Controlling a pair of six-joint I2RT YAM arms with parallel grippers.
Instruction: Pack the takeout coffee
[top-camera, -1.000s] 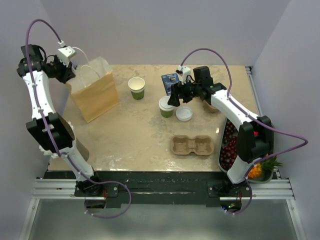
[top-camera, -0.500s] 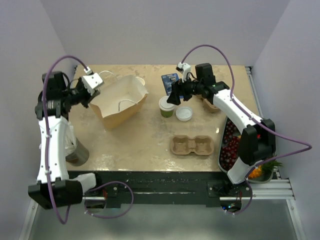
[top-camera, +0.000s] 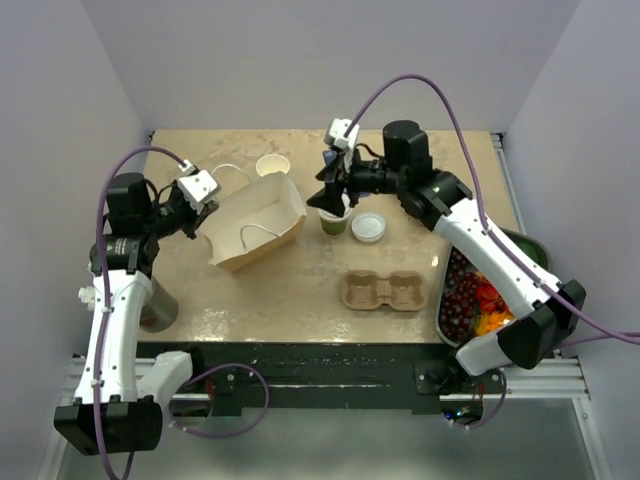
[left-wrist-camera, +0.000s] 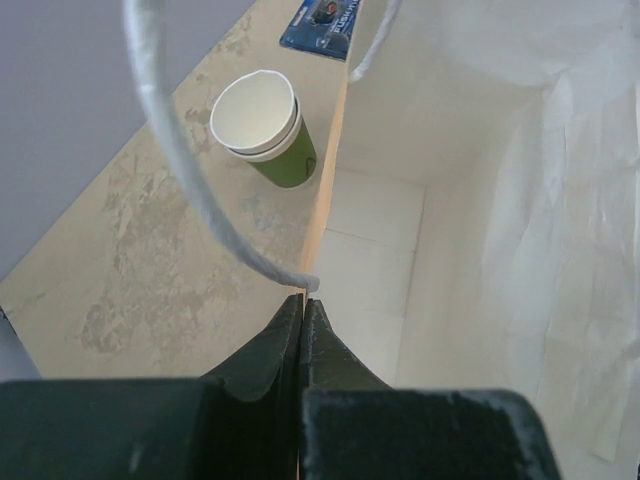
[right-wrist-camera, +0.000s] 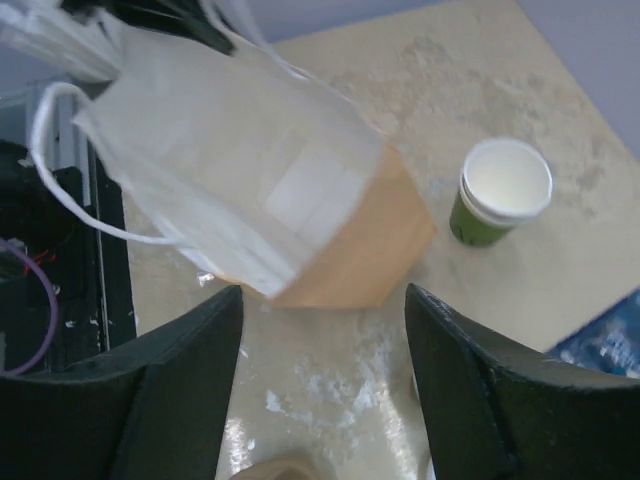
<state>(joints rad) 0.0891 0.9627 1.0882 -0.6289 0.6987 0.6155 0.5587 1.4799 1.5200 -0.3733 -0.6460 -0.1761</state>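
The takeout coffee (top-camera: 336, 223), a green cup with a white lid, stands mid-table and is half hidden under my right gripper (top-camera: 326, 199). That gripper is open and empty, hovering just above and left of the cup; in the right wrist view its gripper (right-wrist-camera: 322, 300) faces the bag. My left gripper (top-camera: 197, 206) is shut on the rim of the brown paper bag (top-camera: 256, 224), which is held with its open mouth facing up. In the left wrist view the gripper (left-wrist-camera: 302, 298) pinches the bag's edge (left-wrist-camera: 322, 215) just below the white handle (left-wrist-camera: 180, 170).
An unlidded green cup (top-camera: 272, 165) (left-wrist-camera: 262, 125) (right-wrist-camera: 500, 190) stands behind the bag. A loose white lid (top-camera: 368, 228), a cardboard cup carrier (top-camera: 385, 291), a blue packet (left-wrist-camera: 325, 18), a fruit bowl (top-camera: 468, 300) at right and a grey cylinder (top-camera: 158, 305) at left.
My left arm has swung the bag down and toward the table's middle, with its mouth open upward. My right gripper has moved left over the lidded cup.
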